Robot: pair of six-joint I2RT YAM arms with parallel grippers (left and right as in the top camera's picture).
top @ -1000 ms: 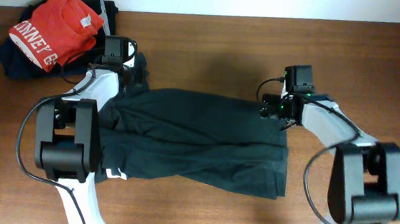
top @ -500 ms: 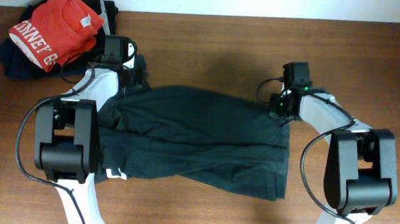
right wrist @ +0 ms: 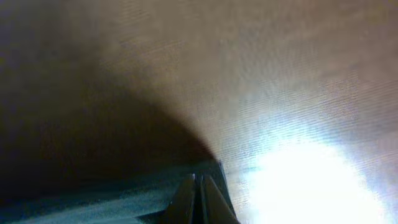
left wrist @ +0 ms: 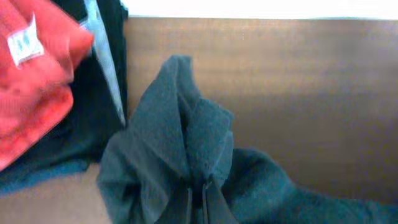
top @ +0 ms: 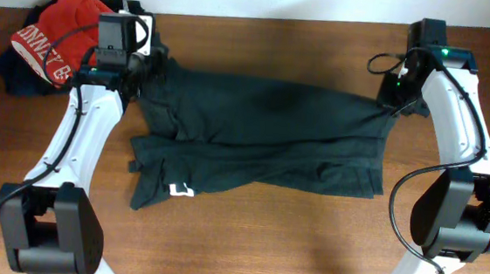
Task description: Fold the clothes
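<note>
Left jaws clenched on charcoal T-shirt (top: pixel 254 129) left corner; right jaws clenched on right corner. T-shirt spread near counter (top: pixel 253 251) far edge.

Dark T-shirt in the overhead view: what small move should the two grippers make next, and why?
Probably draw both held corners slightly further apart. The left gripper and right gripper each pinch a far corner of the T-shirt, yet its near half lies creased and bunched on the table.

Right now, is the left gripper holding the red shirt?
No, the left gripper pinches the T-shirt; the red shirt lies off to its side.
</note>
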